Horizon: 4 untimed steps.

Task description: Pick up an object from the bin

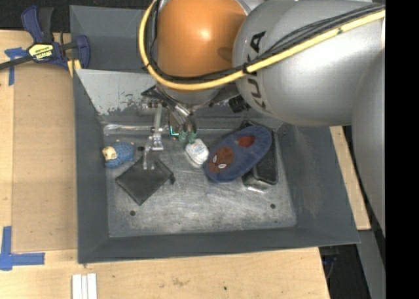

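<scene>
Pincer [169, 144] low in the bin [91, 212], mid-back, under the orange wrist cover [196, 33]. Prongs stand apart, nothing seen between them. One prong ends at the upper edge of a flat black square pad [143, 183], contact uncertain. The other is just beside a small white bottle. Blue slipper with red face [237, 154] lies beside the bottle, covering part of a dark flat thing [266, 168]. Small blue-and-yellow toy [116, 155] sits toward the view's left. Pincer base hidden by the cover.

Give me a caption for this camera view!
Robot pincer low beside a white bottle and blue slipper in a grey bin.
</scene>
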Each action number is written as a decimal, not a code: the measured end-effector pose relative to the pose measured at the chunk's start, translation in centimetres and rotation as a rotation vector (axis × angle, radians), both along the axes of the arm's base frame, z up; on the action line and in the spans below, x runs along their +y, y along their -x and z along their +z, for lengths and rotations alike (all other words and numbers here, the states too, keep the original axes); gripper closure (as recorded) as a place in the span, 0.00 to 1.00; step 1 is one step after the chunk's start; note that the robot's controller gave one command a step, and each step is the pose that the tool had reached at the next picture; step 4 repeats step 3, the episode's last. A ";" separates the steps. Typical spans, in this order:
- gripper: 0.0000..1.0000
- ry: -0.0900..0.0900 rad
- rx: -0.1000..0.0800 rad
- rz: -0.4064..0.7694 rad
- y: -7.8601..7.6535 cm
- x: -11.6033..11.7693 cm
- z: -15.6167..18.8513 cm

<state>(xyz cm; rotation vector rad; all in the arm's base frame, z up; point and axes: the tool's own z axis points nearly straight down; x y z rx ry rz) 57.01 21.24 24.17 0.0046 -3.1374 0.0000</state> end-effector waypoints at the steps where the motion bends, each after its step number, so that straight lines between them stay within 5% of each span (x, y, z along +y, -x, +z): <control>1: 0.00 -0.006 -0.013 -0.163 1.8 -3.1 -16.9; 2: 1.00 -0.010 -0.029 -0.165 1.4 -3.1 -16.4; 3: 1.00 -0.002 -0.016 0.063 0.0 -4.3 -0.1; 4: 1.00 -0.002 -0.016 0.063 0.0 -4.3 -0.1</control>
